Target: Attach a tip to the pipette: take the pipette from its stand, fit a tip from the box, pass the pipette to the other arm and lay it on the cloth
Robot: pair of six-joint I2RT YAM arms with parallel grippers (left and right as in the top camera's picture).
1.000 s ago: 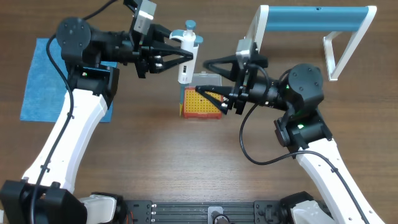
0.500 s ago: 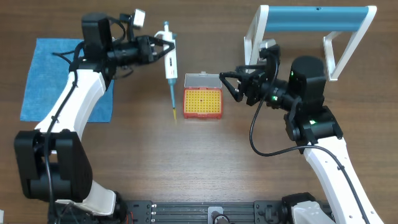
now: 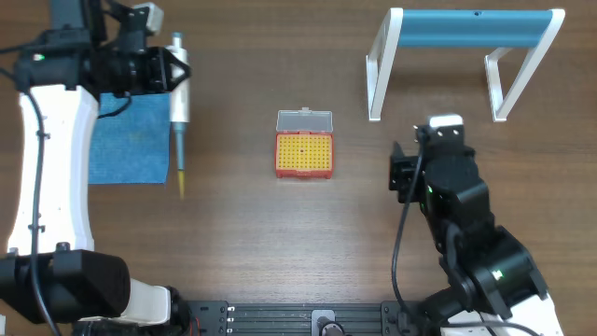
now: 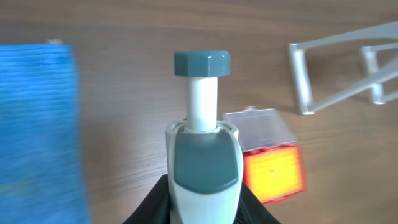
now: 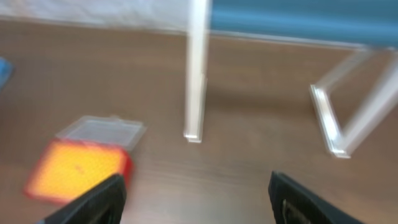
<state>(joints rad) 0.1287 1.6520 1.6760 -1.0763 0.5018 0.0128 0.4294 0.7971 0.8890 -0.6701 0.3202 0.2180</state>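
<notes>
The white pipette (image 3: 177,93) has a grey-blue plunger cap and a yellow tip (image 3: 180,179) fitted on its end. My left gripper (image 3: 161,70) is shut on its upper body, holding it above the table at the right edge of the blue cloth (image 3: 126,140). In the left wrist view the pipette (image 4: 202,165) stands between my fingers (image 4: 148,205), with the cloth (image 4: 37,130) to one side. The orange tip box (image 3: 304,154) sits mid-table with its clear lid open. My right gripper (image 5: 196,208) is open and empty, drawn back near its base.
The white and blue pipette stand (image 3: 471,33) is at the back right, also the stand (image 5: 198,81) in the right wrist view. The tip box (image 5: 78,168) lies to the left of the right gripper. Bare wooden table surrounds the box.
My left arm carried the pipette left from above the tip box to the cloth's edge. The right arm pulled back from the box toward its base.
</notes>
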